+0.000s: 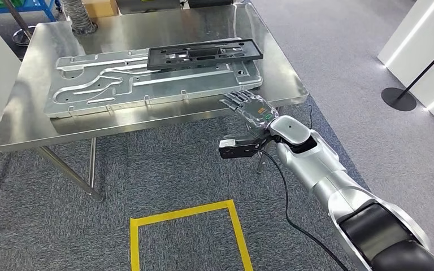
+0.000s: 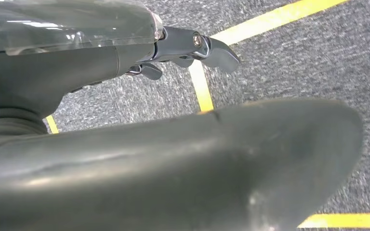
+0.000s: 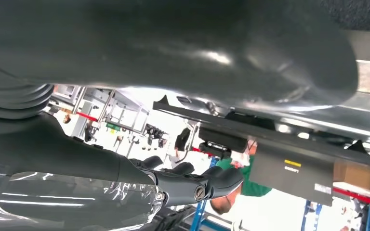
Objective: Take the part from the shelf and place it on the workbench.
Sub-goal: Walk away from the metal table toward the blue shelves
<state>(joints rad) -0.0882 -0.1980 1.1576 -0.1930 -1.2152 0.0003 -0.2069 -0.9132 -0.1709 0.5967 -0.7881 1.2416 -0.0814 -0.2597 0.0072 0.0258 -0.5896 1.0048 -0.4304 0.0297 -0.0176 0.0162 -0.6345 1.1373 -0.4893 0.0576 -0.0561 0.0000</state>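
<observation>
Yellow floor tape [image 1: 189,214] nearest. Right hand [image 1: 251,110] at the worktop [image 1: 147,121] edge, fingers apart, empty. Left hand [image 2: 192,48] hangs over the carpet, fingers open, nothing held. Black part [image 1: 203,54] lies on the grey plate [image 1: 118,84]. Risk: a withdrawing hand could clip the plate and shift the part.

Right arm extended forward, right hand [image 1: 251,110] empty, fingers spread

Silver arm [image 1: 339,186] with black elbow band, dark-fingered right hand [image 1: 248,110], black trailing cable [image 1: 287,197]
</observation>
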